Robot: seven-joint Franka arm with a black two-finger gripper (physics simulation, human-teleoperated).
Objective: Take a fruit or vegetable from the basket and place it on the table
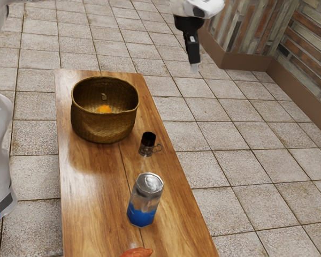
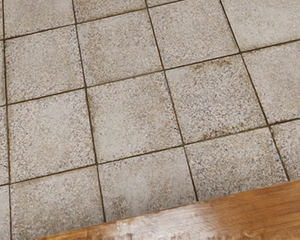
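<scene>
One orange item [image 1: 104, 109] inside basket [image 1: 101, 129], well apart from pincer [image 1: 194, 68].

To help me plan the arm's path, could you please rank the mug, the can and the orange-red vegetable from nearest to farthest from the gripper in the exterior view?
1. Mug, beside the basket.
2. Can, between the other two.
3. Orange-red vegetable, at the view's lower edge.

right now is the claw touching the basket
Apart. The exterior view shows the claw well clear of the basket, with floor tiles visible between them.
</scene>
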